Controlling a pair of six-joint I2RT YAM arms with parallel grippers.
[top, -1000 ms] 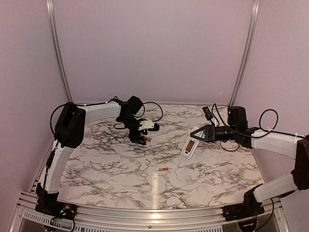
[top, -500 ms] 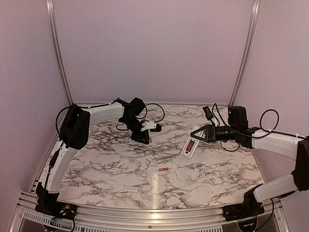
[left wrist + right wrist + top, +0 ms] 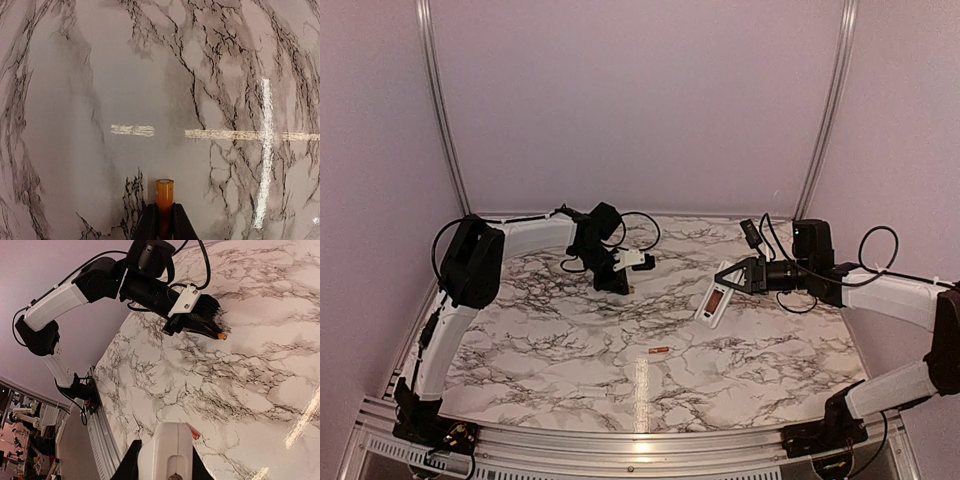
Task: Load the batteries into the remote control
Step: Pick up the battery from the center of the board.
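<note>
Left wrist: slim orange cylindrical battery (image 3: pixel 164 192)

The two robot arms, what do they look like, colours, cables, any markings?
Both the left arm and right arm have white tubular links joined by chunky black joint housings. Loose black cables loop near each wrist. The left gripper is black with a white bracket; no markings are legible.

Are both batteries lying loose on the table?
No: the left gripper clamps one battery, while the second battery lies loose on the table.
</note>
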